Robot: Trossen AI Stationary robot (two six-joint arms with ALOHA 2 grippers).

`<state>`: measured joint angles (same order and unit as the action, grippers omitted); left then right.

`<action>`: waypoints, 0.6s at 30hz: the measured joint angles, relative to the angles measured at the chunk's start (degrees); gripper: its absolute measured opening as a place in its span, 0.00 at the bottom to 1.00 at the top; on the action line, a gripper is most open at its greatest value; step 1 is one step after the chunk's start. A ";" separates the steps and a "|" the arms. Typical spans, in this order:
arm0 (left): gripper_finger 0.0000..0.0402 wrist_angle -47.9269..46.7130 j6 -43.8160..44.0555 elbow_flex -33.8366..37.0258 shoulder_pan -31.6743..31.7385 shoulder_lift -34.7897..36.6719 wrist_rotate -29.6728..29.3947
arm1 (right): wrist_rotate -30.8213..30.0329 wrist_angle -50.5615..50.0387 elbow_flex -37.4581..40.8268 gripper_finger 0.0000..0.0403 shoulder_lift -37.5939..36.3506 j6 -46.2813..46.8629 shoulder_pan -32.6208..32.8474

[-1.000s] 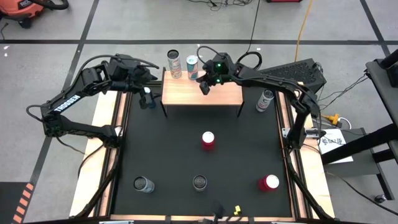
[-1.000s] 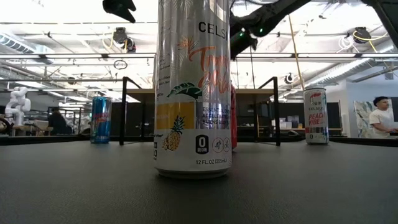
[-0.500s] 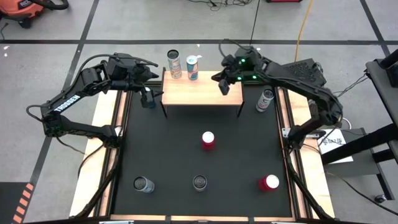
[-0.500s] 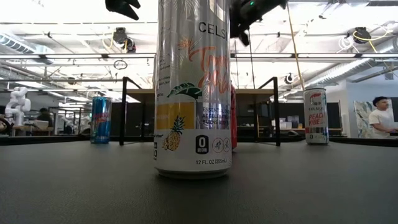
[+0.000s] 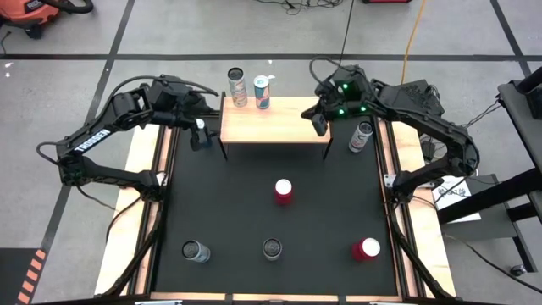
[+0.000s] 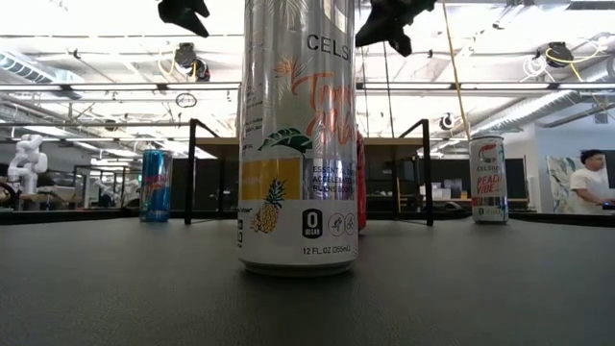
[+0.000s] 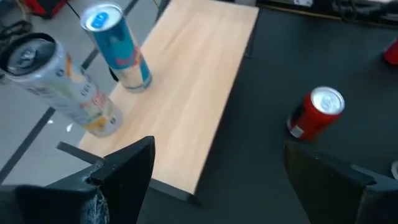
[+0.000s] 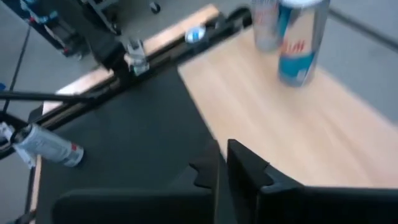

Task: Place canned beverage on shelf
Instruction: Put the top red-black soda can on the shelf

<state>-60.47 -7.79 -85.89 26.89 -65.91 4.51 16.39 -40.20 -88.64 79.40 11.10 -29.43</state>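
1. The shelf (image 5: 275,125) is standing at the far edge of the black mat (image 5: 254,212), carrying a silver can (image 5: 237,86) and a blue can (image 5: 262,91) at its left end.
2. The right gripper (image 5: 319,124) is hovering over the shelf's right end, fingers closed and empty.
3. The left gripper (image 5: 200,135) is waiting beside the shelf's left end, fingers spread wide.

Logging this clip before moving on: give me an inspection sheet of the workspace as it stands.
Surface: black mat on the table.
Job's things: shelf holds two cans at its back left; six cans on the mat, one under the left gripper.
Clutter: nothing seen.
Grippers: left gripper open, empty, off the shelf's left end; right gripper shut, empty, over its right end.
Cables: yellow cord on the floor.
Surroundings: person in the room behind.
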 joint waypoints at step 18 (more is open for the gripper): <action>0.87 -4.01 1.53 0.00 -10.26 0.00 0.25 | 0.01 -11.59 0.02 0.58 1.43 3.88 14.47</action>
<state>-64.49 -6.26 -85.89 16.62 -65.91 4.76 16.40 -51.80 -88.62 80.82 14.98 -14.96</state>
